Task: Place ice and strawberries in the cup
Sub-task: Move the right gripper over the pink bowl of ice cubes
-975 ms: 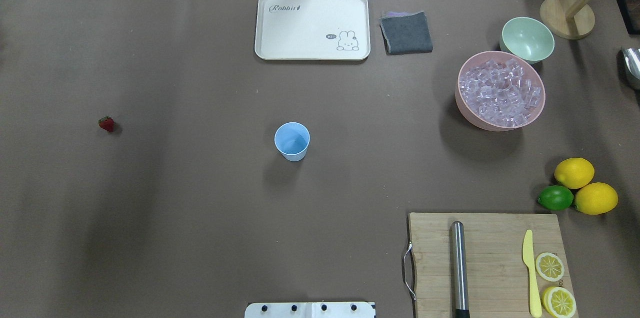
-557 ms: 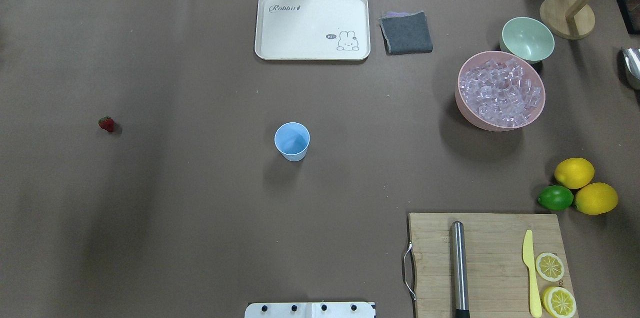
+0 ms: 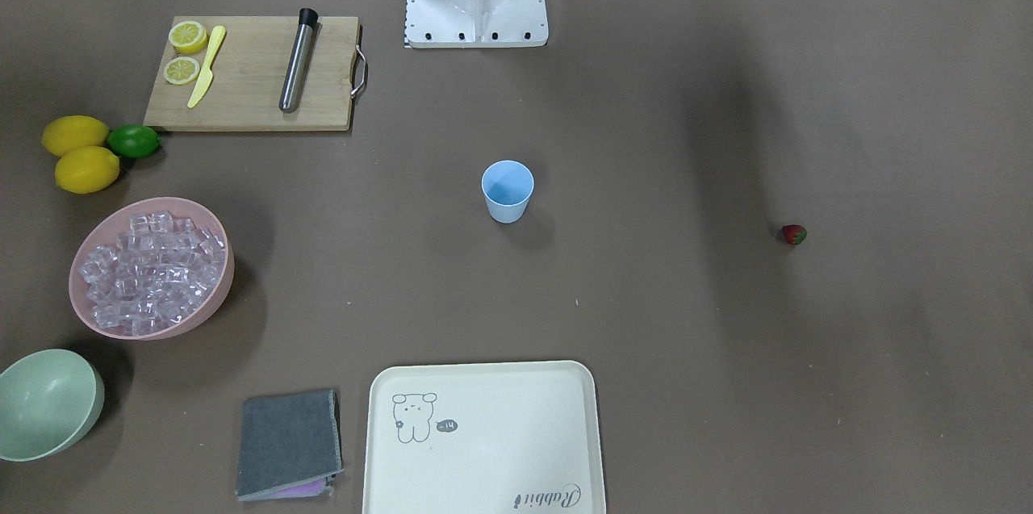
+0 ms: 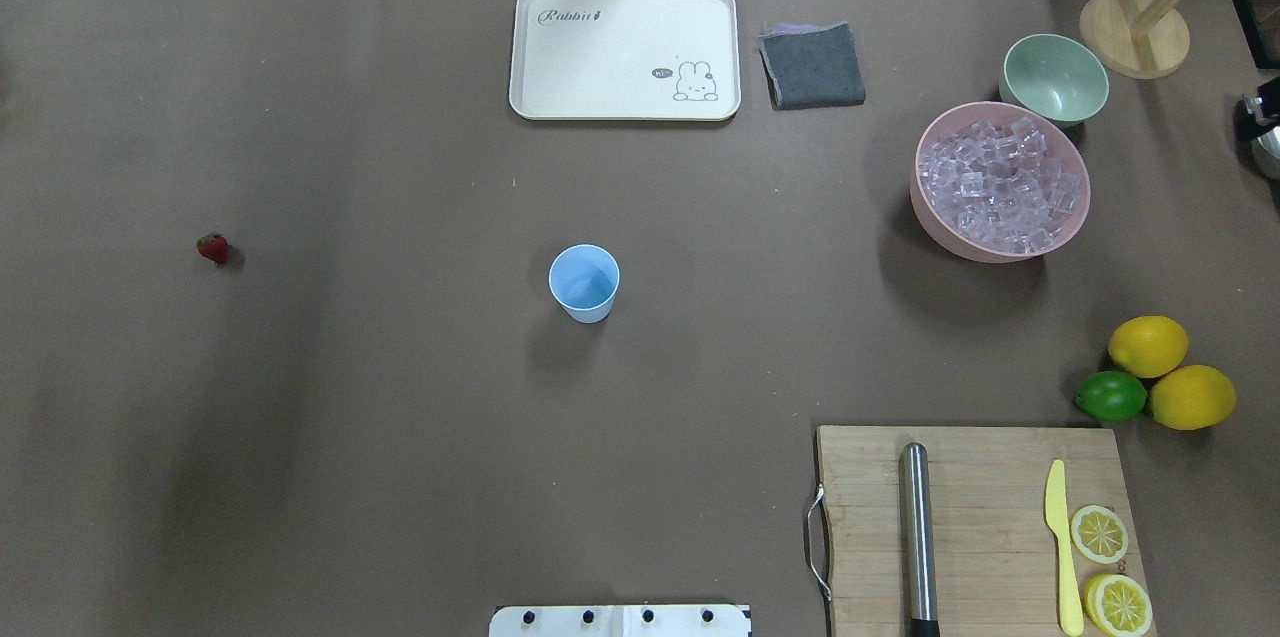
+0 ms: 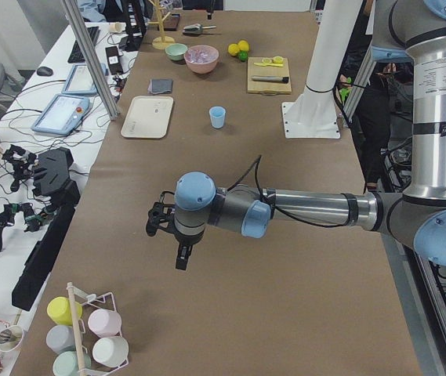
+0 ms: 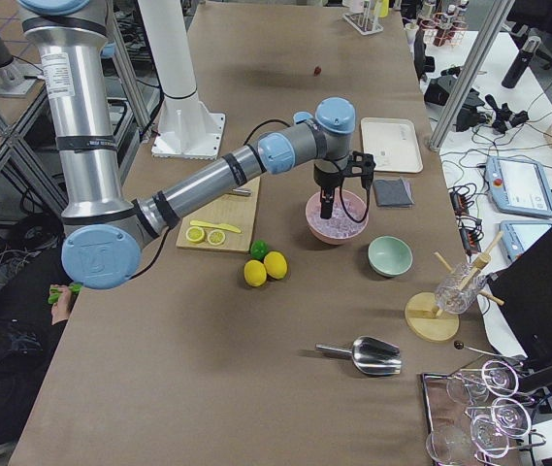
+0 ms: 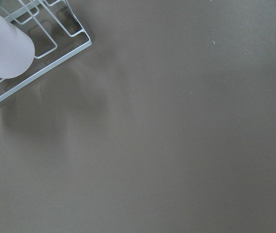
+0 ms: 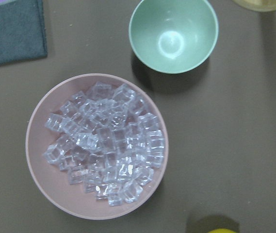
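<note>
The pale-blue cup [image 4: 584, 282] stands upright and empty at the table's middle. The ice [image 4: 1002, 185] is piled in a pink bowl [image 4: 915, 192] at the far right; the right wrist view looks straight down on the ice [image 8: 104, 155]. A single red strawberry [image 4: 212, 248] lies alone at the left. My right gripper [image 6: 327, 206] hangs to the right of the pink bowl, seen only in the exterior right view, so I cannot tell its state. My left gripper [image 5: 182, 254] hangs over bare table far to the left of the cup, and I cannot tell its state either.
A cream tray [image 4: 625, 52], a grey cloth [image 4: 812, 65] and a mint-green bowl [image 4: 1055, 77] sit at the back. A cutting board [image 4: 970, 527] carries a metal rod, a yellow knife and lemon slices. Two lemons and a lime [image 4: 1110, 396] lie beside it. A wire cup rack [image 7: 36, 48] is under the left wrist.
A dark part has come into the overhead view at the right edge, over the metal scoop. Cup, strawberry and bowl have not moved.
</note>
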You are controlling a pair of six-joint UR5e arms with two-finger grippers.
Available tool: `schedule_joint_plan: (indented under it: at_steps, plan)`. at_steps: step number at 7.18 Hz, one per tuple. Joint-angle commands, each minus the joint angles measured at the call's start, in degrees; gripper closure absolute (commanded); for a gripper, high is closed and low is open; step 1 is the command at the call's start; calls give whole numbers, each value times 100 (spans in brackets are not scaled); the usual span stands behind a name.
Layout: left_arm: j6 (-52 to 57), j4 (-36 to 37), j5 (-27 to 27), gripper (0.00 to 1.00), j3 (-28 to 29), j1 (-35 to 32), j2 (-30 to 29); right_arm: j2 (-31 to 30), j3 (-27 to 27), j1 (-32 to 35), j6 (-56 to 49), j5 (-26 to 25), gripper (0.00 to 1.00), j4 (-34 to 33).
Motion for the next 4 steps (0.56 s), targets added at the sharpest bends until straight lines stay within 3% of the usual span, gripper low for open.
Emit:
schedule_joint_plan:
  at_steps: [1,4]
  plan:
    - [-5,5,11,2,2,5,-7,443,-206,-581,265,-162,2,8]
    - [-5,-3,11,2,2,-4,-7,909,-698,-1030,257,-434,2,8]
